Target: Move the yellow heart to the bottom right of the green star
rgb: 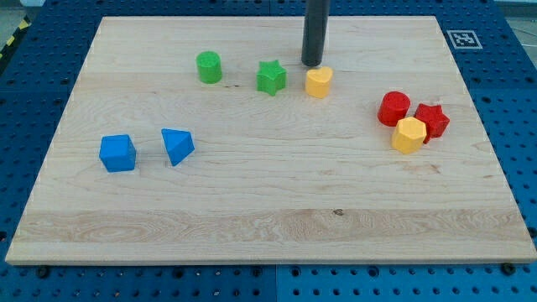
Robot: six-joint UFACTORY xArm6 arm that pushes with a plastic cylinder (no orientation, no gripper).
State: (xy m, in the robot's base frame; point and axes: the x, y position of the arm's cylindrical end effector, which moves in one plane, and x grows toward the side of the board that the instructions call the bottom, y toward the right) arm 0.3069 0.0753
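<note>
My tip (312,64) is just a bare rod holding nothing, right above the yellow heart (318,82) near the top middle. The green star (270,77) sits just left of the heart.

Looking like a robotics lab or test bench, not a home or shop. Showing a pale wooden board (277,210) lying on a blue metal base plate (33,92) drilled with a regular grid of holes, the kind used for bolting fixtures. Showing a black-and-white fiducial marker (464,39) printed at the board's corner, well to the view's right of my tip (312,64). Showing yellow-and-black hazard striping (12,42) at the view's far left edge, well away from my tip. Holding only small moulded coloured blocks scattered around my tip as test pieces, such as the red cylinder (393,108) toward the view's right.
</note>
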